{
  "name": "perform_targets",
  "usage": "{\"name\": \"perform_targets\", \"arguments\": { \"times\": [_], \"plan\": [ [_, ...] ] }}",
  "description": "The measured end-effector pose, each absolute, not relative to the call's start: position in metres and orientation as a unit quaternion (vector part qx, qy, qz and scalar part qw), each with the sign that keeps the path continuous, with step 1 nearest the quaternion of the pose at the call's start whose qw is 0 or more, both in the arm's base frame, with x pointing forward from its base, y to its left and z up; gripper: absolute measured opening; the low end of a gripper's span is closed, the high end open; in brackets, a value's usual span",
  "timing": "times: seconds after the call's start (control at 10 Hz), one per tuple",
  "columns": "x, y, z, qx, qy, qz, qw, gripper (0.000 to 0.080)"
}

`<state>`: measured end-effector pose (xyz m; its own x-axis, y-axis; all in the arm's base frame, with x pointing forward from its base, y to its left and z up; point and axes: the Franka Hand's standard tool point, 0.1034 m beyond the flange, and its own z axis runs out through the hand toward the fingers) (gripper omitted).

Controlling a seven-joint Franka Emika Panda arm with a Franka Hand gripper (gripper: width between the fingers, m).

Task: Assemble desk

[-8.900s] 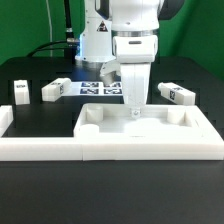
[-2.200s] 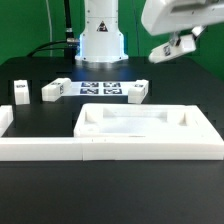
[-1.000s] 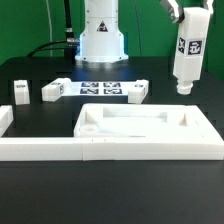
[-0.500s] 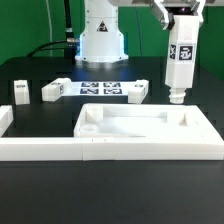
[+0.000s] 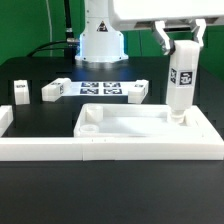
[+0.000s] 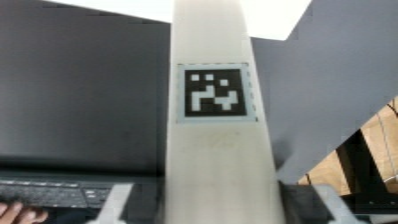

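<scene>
Robot arm's two-finger gripper (image 5: 180, 40), jaws part-closed, is clamped on the upper end of a short white square-section plastic leg (image 5: 180, 88) w/ a black-and-white square tag on its side. The leg hangs upright, long axis vertical, directly below the gripper. Its lower tip is at the back corner, on the exterior view's right, of the shallow white rectangular tray-like desk top (image 5: 150, 147). Whether tip and corner touch can't be told. The next move probably calls for a short straight push down into that corner, leg vertical.

Behind the tray on the black table (image 5: 110, 190), well apart from the gripper, lie a far-left leg (image 5: 22, 91), a second leg (image 5: 57, 88) and a third leg (image 5: 137, 91), w/ the marker board (image 5: 100, 88) between the last two.

The ext. view shows the leg against the tray corner. The wrist view shows only the leg's tagged face close up and hides the corner beneath it.
</scene>
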<state>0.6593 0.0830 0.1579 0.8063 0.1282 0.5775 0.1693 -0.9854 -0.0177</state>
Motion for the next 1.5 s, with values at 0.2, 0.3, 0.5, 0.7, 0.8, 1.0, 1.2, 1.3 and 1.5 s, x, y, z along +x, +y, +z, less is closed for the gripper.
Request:
{"name": "perform_targets", "arguments": {
  "times": [0.2,0.3,0.5,0.7,0.8,1.0,1.2,1.3,1.5],
  "plan": [
    [0.655,0.103,0.154,-0.950,-0.080,-0.301,0.040,0.0290],
    [0.655,0.097,0.152,-0.950,-0.079,-0.300,0.038,0.0290],
    [0.652,0.102,0.144,-0.951,-0.082,-0.296,0.039,0.0290],
    [0.651,0.094,0.140,-0.950,-0.083,-0.300,0.034,0.0290],
    [0.652,0.093,0.139,-0.949,-0.082,-0.302,0.033,0.0290],
    [0.652,0.089,0.137,-0.950,-0.080,-0.300,0.032,0.0290],
    [0.652,0.089,0.134,-0.950,-0.079,-0.299,0.032,0.0290],
    [0.652,0.090,0.132,-0.951,-0.079,-0.298,0.033,0.0290],
    [0.654,0.098,0.121,-0.951,-0.081,-0.297,0.035,0.0290]
  ]
}}
